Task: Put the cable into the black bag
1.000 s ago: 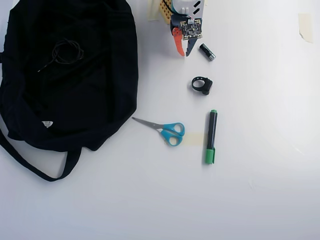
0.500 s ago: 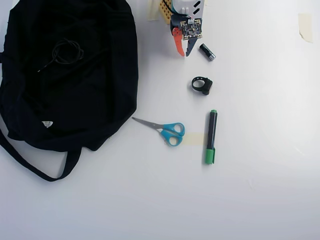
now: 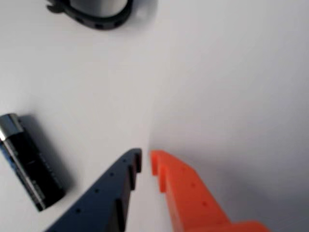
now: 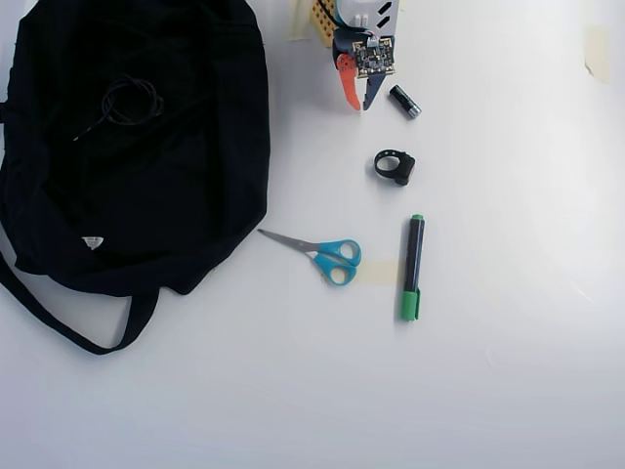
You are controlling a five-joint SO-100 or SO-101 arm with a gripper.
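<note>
In the overhead view the cable (image 4: 130,121), a thin black cord in a small coil, lies on top of the black bag (image 4: 186,195) at the left, its tail trailing left. The bag's strap (image 4: 59,327) loops out at the lower left and a white tag (image 4: 92,241) shows near its lower edge. My gripper (image 4: 359,105) is at the top centre, well right of the bag, pointing down at bare table. In the wrist view the gripper (image 3: 146,161) has its dark and orange fingers almost together with nothing between them.
A black battery (image 4: 404,102) (image 3: 31,164) lies just beside the gripper. Below it are a thick black ring (image 4: 395,165) (image 3: 96,17), a green-capped marker (image 4: 413,267) and blue-handled scissors (image 4: 327,257). Tape pieces sit on the white table (image 4: 508,371).
</note>
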